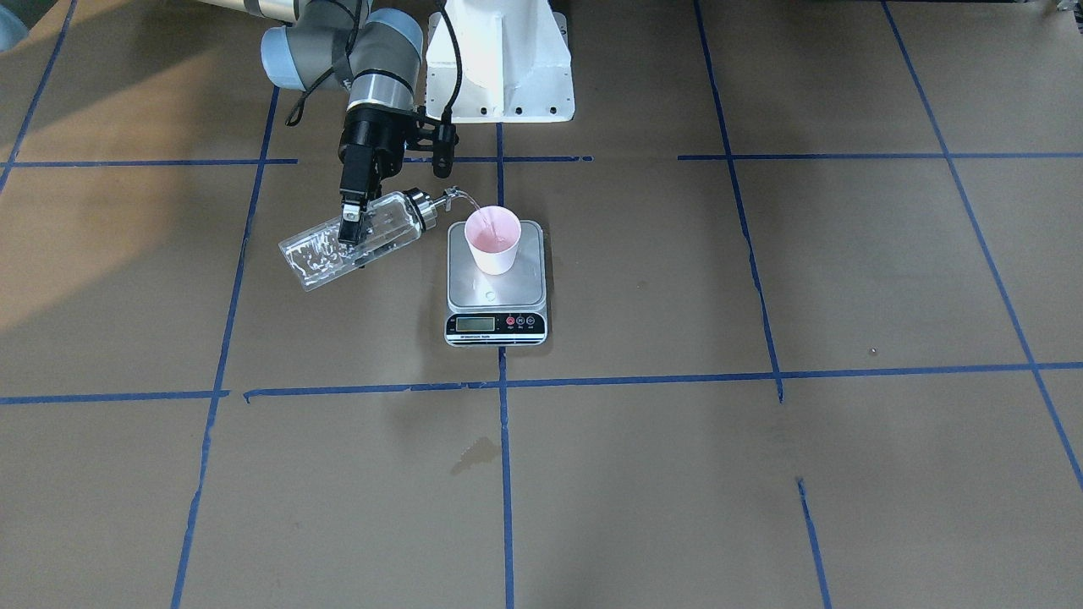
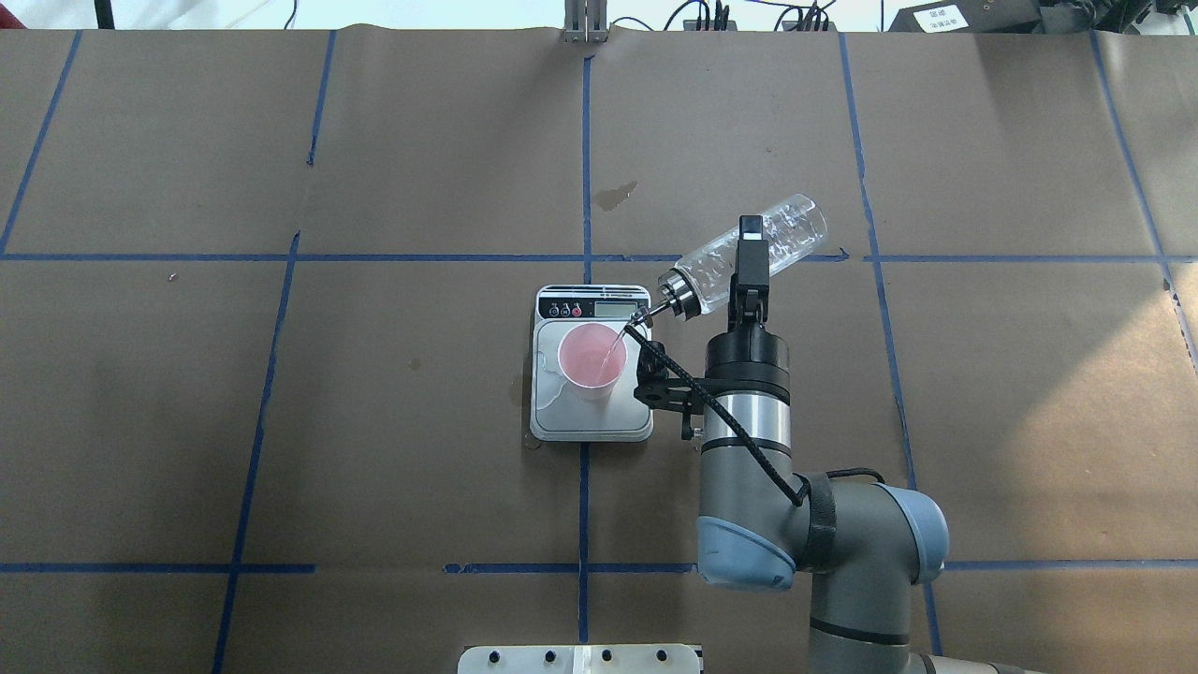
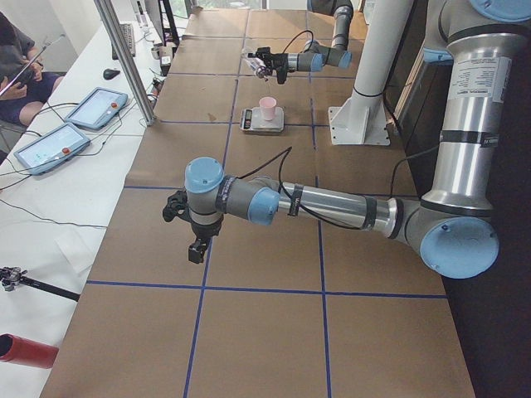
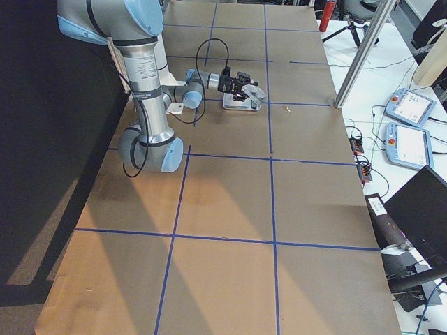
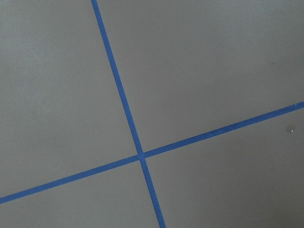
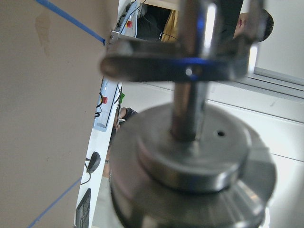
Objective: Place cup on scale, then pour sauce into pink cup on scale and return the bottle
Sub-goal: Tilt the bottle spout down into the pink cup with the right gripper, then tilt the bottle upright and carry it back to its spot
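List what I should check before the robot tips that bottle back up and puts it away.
1. Cup upright on the scale platform: ok.
2. Stream of sauce from the spout lands inside the cup: ok.
3. Right tool clamped across the tilted bottle: ok.
4. Weight on the display has reached the target: cannot tell, digits too small.
5. Left tool well away from the scale: ok; open or shut: cannot tell.
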Robot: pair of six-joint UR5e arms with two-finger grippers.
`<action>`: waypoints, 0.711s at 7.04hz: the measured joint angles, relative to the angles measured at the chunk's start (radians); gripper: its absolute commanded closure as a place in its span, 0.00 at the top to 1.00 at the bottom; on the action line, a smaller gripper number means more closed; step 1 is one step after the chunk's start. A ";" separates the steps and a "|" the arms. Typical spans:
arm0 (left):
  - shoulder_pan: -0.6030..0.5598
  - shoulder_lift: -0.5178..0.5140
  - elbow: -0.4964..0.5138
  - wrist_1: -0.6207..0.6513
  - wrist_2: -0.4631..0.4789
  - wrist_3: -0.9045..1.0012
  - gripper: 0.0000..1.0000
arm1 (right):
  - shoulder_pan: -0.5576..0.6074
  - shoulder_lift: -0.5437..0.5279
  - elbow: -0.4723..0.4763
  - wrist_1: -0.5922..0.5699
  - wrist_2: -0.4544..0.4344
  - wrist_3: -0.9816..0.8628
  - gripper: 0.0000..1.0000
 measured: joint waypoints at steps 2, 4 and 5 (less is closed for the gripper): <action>-0.001 0.000 -0.001 0.000 0.001 0.000 1.00 | -0.001 0.009 0.001 0.001 0.070 0.161 0.00; -0.002 -0.001 -0.001 0.000 0.001 -0.001 1.00 | -0.001 0.014 0.014 0.005 0.143 0.364 0.00; -0.003 -0.001 -0.001 0.001 0.001 -0.002 1.00 | 0.000 0.013 0.040 0.011 0.189 0.479 0.00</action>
